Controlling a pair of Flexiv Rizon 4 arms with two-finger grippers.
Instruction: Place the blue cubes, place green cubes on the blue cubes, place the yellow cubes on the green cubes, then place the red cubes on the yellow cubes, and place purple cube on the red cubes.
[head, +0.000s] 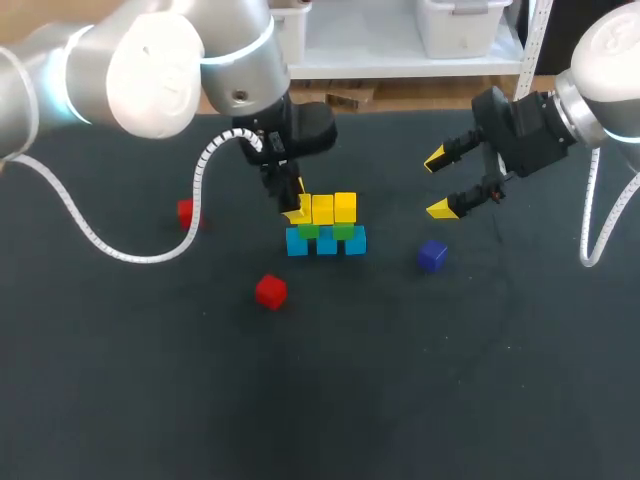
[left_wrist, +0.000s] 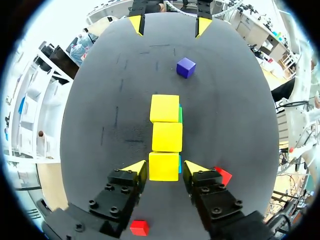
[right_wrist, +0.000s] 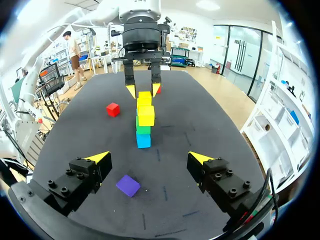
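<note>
The yellow cubes (head: 333, 208) top a short three-tier wall near the middle of the dark, matte table (head: 450, 390), with green cubes (head: 343, 232) under them and blue cubes (head: 326, 243) at the base. The left gripper (left_wrist: 165, 167) comes down over the wall's 9 o'clock end. Its pincer is apart, one tip on each side of the end yellow cube (left_wrist: 163, 175) with a thin gap either way. From the wall, one red cube (head: 271, 291) lies at 7 o'clock, another red cube (head: 186, 212) is further off at 9 o'clock, and the purple cube (head: 432, 255) sits at 4 o'clock. The right gripper (head: 438, 184) hangs at 2 o'clock, well apart from everything, its pincer wide and holding nothing.

The left fingers cover part of the end column from above. The two green cubes have a gap between them, and the left wrist view shows green only as a sliver.

The cubes are plain, sharp-edged and smooth. A ribbed white cable (head: 100, 240) loops over the mat.
</note>
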